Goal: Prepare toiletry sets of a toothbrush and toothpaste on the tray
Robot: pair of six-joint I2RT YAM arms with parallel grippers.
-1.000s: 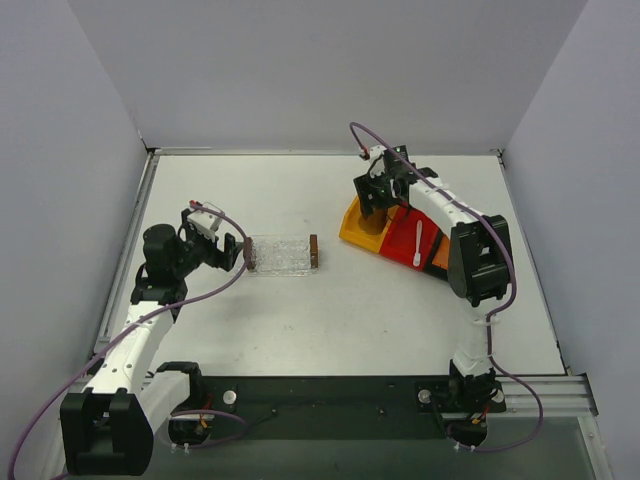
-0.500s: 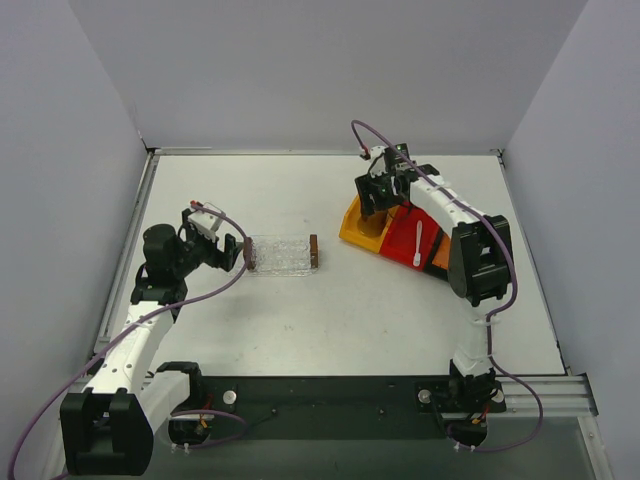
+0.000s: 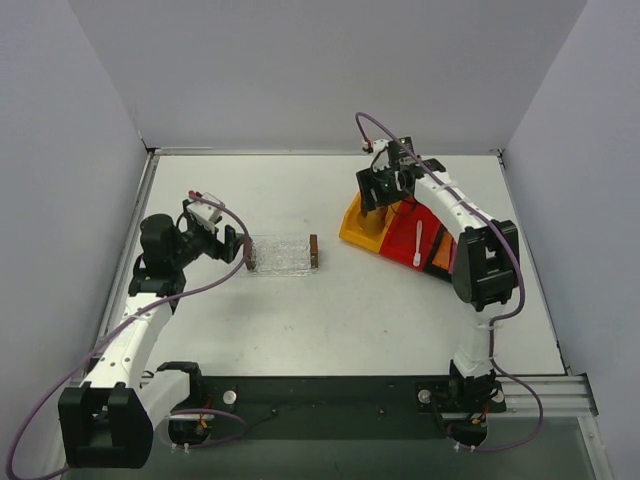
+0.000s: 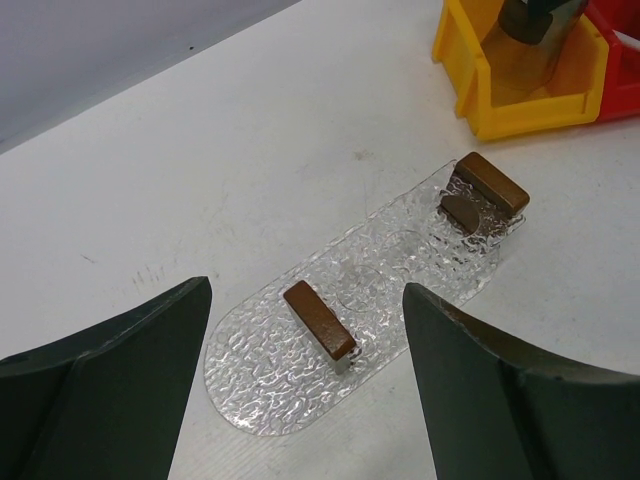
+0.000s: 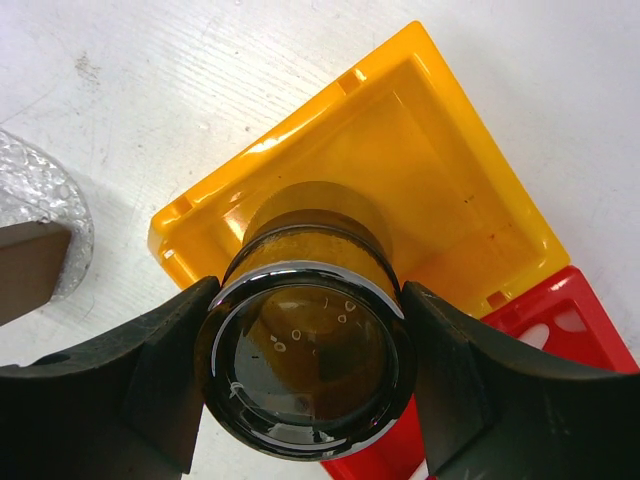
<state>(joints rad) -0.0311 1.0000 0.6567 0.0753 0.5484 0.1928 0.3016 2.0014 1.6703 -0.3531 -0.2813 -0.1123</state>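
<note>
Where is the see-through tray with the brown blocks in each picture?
Top external: the tray lies a little left of the middle of the table.
Left wrist: it fills the middle, stretching toward the upper right.
Right wrist: only one end shows, at the far left edge.
Shared landmark: the yellow bin.

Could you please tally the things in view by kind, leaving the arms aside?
Open bins: 2, a yellow bin and a red bin
Clear tray: 1
White toothbrush: 1
Dark cup, held in the right gripper: 1
Total: 5, leaving out an orange patch too hidden to name
</note>
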